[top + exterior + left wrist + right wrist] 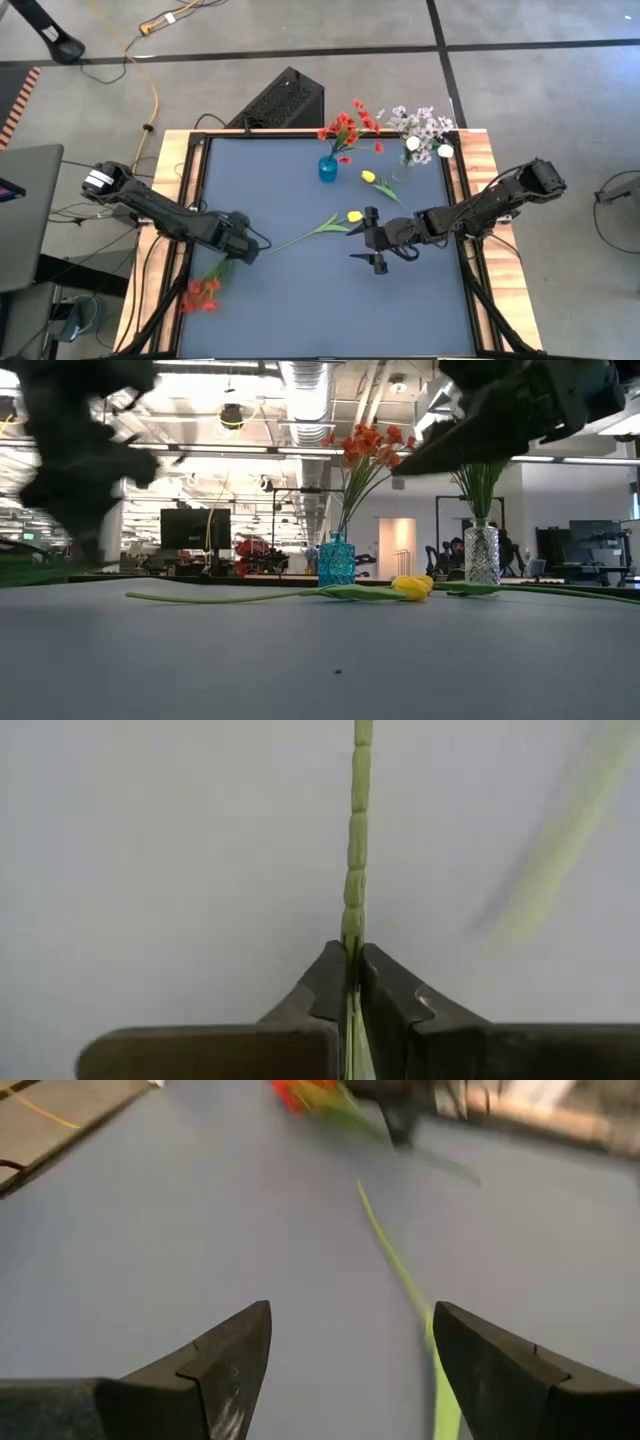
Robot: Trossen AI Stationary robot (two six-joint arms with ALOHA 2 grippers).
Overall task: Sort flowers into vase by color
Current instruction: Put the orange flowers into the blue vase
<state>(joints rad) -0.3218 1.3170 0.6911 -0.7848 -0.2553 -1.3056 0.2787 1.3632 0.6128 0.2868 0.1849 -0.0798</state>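
Left gripper (243, 249): jaws clamped on the green stem of the red flower (201, 294), near-left on the worktop (300, 300).
Right gripper (375, 243): jaws apart, just right of the yellow tulip (354, 216) lying mid-worktop, stem running left.
Second yellow tulip (368, 177): lies farther back, near the clear vase (402, 170).
Blue vase (328, 168): far centre, holds red flowers.
Clear vase: far right, holds lilac-white sprays (425, 128).

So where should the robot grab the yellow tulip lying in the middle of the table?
Grab the yellow tulip by its thin green stem, just behind the bloom, coming straight down from above. It lies flat, so the open right tool beside it can straddle the stem without squashing the bloom.
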